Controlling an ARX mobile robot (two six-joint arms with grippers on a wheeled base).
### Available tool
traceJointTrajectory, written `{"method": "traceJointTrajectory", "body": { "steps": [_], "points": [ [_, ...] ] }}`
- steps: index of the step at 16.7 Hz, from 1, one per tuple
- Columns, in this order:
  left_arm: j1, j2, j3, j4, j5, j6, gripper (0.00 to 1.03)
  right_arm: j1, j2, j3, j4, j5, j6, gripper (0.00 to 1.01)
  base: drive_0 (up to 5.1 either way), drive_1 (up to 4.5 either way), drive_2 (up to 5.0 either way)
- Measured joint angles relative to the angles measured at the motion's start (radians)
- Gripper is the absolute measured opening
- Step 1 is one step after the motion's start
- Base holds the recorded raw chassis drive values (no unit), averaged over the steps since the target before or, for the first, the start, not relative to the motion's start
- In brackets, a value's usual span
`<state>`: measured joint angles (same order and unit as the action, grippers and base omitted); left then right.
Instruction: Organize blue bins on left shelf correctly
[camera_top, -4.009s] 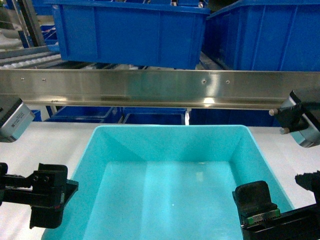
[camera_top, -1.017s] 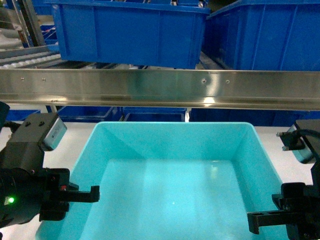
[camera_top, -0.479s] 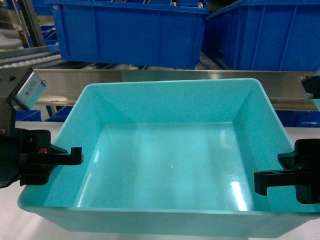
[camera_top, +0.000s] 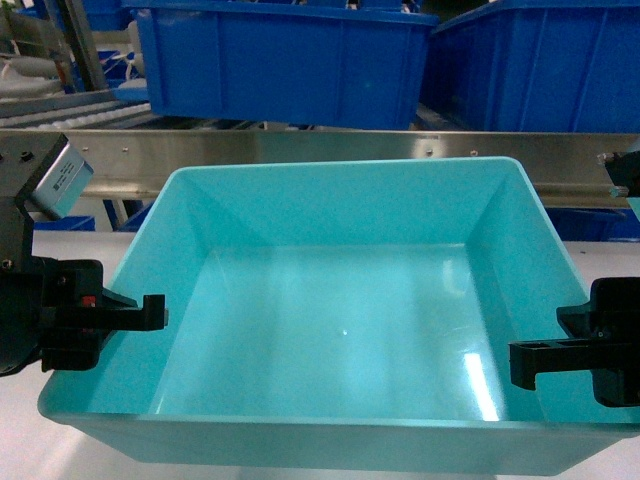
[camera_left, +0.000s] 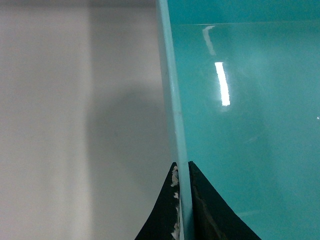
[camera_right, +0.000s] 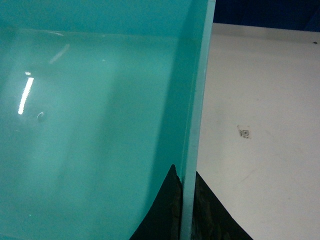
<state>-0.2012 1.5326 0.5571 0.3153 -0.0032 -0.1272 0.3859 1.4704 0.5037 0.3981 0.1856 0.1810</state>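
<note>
Turquoise bin (camera_top: 340, 320) reads to me as light, empty, stiff but slick plastic, so I take it by its thin side walls: my left tool (camera_left: 182, 200) pinches the left rim and my right tool (camera_right: 184, 205) the right one. It hangs just in front of the steel shelf beam (camera_top: 300, 146), above the pale tabletop (camera_right: 260, 125), with dark blue bins (camera_top: 290, 60) crowding the rollers behind that beam, so I judge room tight.

I hold the turquoise tub (camera_top: 340, 310) between my two claws: my left claw (camera_top: 150, 312) at its left rim, my right claw (camera_top: 525, 362) at its right rim. Its far wall hides part of the steel shelf beam (camera_top: 300, 147). Dark blue bins (camera_top: 285, 60) sit above the beam.
</note>
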Motion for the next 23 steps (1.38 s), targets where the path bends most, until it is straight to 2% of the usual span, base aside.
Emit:
{"method": "traceJointTrajectory", "body": {
  "steps": [8, 23],
  "points": [
    [0.002, 0.000, 0.000, -0.003, 0.000, 0.000, 0.02, 0.000, 0.000, 0.000, -0.002, 0.000, 0.000, 0.02, 0.0, 0.00, 0.0],
    [0.002, 0.000, 0.000, 0.000, 0.000, 0.000, 0.02, 0.000, 0.000, 0.000, -0.001, 0.000, 0.000, 0.02, -3.8, -0.33, 4.3]
  ]
}}
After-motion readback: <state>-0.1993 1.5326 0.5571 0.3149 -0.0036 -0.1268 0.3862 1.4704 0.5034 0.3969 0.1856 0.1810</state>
